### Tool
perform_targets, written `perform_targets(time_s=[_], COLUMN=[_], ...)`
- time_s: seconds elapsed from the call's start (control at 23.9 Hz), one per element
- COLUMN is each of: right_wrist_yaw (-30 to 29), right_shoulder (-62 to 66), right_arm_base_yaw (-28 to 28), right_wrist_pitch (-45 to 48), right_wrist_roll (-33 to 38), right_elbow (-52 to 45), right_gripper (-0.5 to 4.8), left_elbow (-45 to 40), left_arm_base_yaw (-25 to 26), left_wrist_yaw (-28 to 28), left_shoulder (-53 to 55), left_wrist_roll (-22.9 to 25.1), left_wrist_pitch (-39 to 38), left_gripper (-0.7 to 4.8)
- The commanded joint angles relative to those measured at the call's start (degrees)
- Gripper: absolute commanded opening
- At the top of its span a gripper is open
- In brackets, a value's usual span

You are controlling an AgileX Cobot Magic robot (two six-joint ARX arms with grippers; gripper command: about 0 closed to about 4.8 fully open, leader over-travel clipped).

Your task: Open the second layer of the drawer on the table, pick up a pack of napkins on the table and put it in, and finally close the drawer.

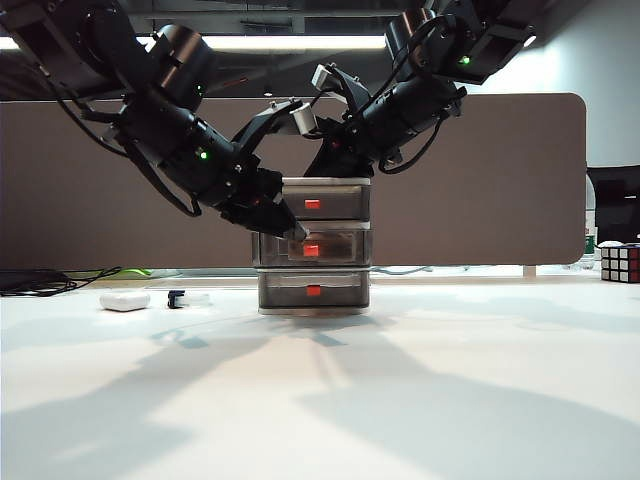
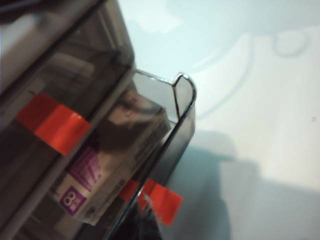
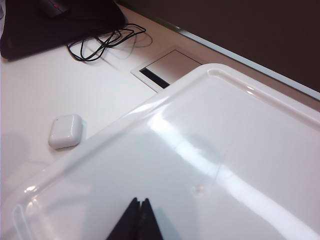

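Left claw [image 1: 297, 232] closed at second layer [image 1: 318, 247]; right claw [image 3: 138, 220] closed above drawer [image 3: 210, 160] top; white table [image 1: 420, 400]

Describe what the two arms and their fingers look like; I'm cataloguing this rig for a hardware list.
Both arms are glossy black with rounded joint housings, loose black cables looping alongside and a small green light on each. Each carries a pale grey camera block near the wrist. The left gripper ends in slim dark fingers by the drawer. The right gripper shows thin, pointed black fingers above the unit's white top.
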Motion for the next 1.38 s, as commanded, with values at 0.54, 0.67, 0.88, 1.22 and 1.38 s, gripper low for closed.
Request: perform_targets(time_s=[0.54,0.67,0.88,1.22,1.38], right_wrist_yaw=[0.1,-1.8,-4.0,-5.9,-5.7], right_shoulder=[-0.4,-0.7,-11.3,-45.3,-61.1], right_arm_base_yaw=[0.0,-0.1,-2.9,-7.4,-7.4], right_wrist_pitch=[-1.3,-1.4,-8.3,-7.6,-4.2], right_wrist_roll=[-0.9,-3.1,-3.4,-2.8,1.9], right_elbow=[0.1,0.1,-0.4,-28.3,-43.2], right_gripper=[-0.05,-0.05,-0.05,-0.05,-0.05], left_elbow=[0.2,0.2,-4.2,-24.3,-35.9], left_arm_base_yaw=[-0.1,-0.1,-0.2,-0.2,-0.4], left_wrist_yaw=[-11.8,-7.4,-7.5,-16.6,-19.2], left_shoulder=[3.8,2.2,-14.0,-55.3,-72.4], left_wrist_roll=[-2.2,-2.1,-1.8,-16.5,-24.9], left_wrist_pitch=[11.4,8.5,-5.5,-12.9,-15.1], left_gripper=[-0.06,-0.05,-0.06,-0.06,-0.05])
